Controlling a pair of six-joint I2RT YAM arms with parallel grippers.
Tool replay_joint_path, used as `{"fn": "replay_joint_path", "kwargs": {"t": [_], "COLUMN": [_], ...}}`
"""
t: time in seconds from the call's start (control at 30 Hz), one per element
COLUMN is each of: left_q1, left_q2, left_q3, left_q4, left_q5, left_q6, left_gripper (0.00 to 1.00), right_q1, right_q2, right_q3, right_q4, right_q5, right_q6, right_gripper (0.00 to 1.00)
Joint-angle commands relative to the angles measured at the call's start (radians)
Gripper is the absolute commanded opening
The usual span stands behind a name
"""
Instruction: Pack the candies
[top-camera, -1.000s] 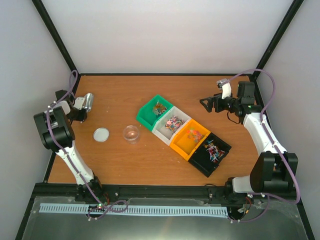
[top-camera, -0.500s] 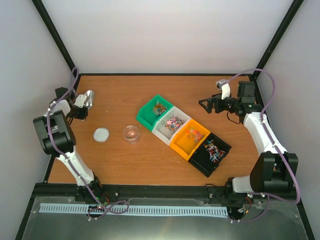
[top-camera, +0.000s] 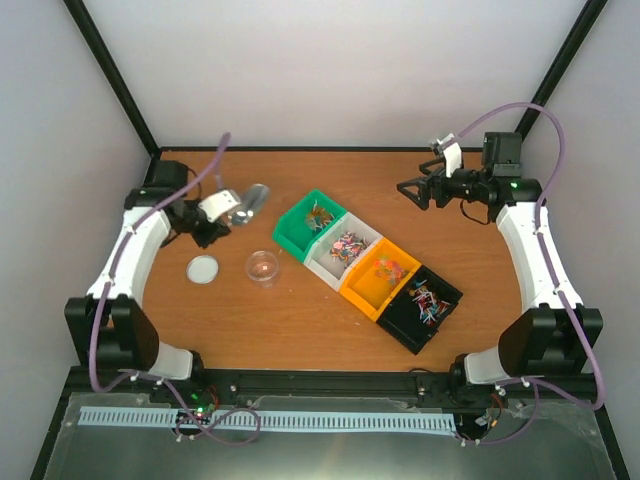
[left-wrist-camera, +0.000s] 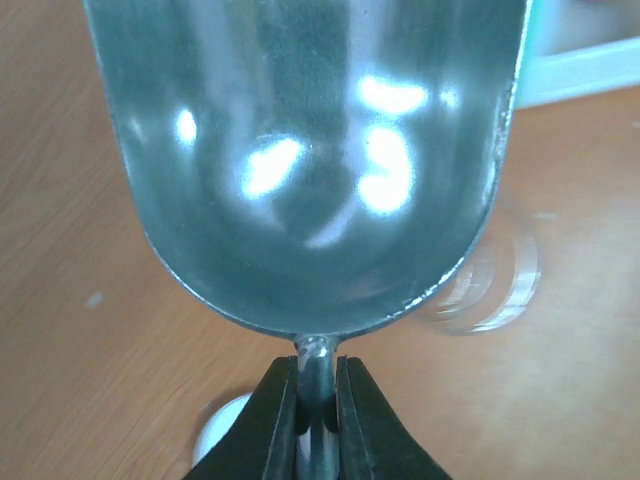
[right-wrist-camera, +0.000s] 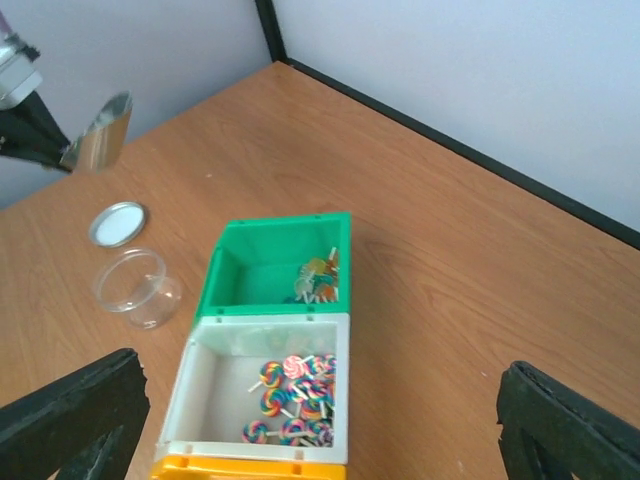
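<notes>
The candies lie in four bins set in a diagonal row: green (top-camera: 312, 222), white (top-camera: 343, 248), orange (top-camera: 385, 270) and black (top-camera: 428, 300). The right wrist view shows swirl lollipops (right-wrist-camera: 295, 400) in the white bin and a few sweets (right-wrist-camera: 318, 280) in the green bin. My left gripper (top-camera: 222, 208) is shut on the handle of a metal scoop (top-camera: 250, 200), held in the air left of the green bin. In the left wrist view the scoop bowl (left-wrist-camera: 310, 150) looks empty. My right gripper (top-camera: 415, 190) is open and empty, above the table right of the bins.
A small clear round jar (top-camera: 263, 267) stands open left of the white bin, with its white lid (top-camera: 203, 268) flat on the table further left. The jar shows blurred in the left wrist view (left-wrist-camera: 495, 285). Black frame posts and walls enclose the table.
My left arm has swung from the left table edge to the right, carrying the scoop toward the green bin. My right gripper has moved slightly up and back.
</notes>
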Motion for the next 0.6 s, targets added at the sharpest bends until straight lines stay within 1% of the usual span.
{"fn": "replay_joint_path", "kwargs": {"t": [0.0, 0.13, 0.27, 0.3, 0.37, 0.47, 0.57], "left_q1": [-0.188, -0.369, -0.535, -0.57, -0.627, -0.703, -0.769], "left_q2": [-0.123, -0.162, -0.161, -0.154, -0.143, -0.129, -0.114], "left_q3": [-0.027, -0.034, -0.028, -0.026, -0.02, -0.016, -0.015], "left_q4": [-0.188, -0.234, -0.225, -0.223, -0.219, -0.213, -0.207], "left_q5": [0.058, 0.057, 0.001, -0.015, -0.04, -0.064, -0.093], "left_q6": [0.105, 0.078, 0.012, -0.002, -0.036, -0.069, -0.091], "left_gripper": [0.05, 0.05, 0.06, 0.06, 0.06, 0.07, 0.07], "right_q1": [0.06, 0.15, 0.243, 0.286, 0.335, 0.403, 0.465], "right_q2": [0.009, -0.006, -0.008, -0.006, 0.001, 0.002, 0.008], "right_q3": [0.068, 0.069, 0.07, 0.074, 0.079, 0.067, 0.058], "right_q4": [-0.116, -0.138, -0.154, -0.161, -0.178, -0.183, -0.191], "right_q5": [-0.029, -0.03, 0.018, 0.032, 0.054, 0.077, 0.069], "right_q6": [-0.094, -0.15, -0.183, -0.19, -0.205, -0.219, -0.233], "right_gripper": [0.92, 0.83, 0.74, 0.72, 0.67, 0.63, 0.58]}}
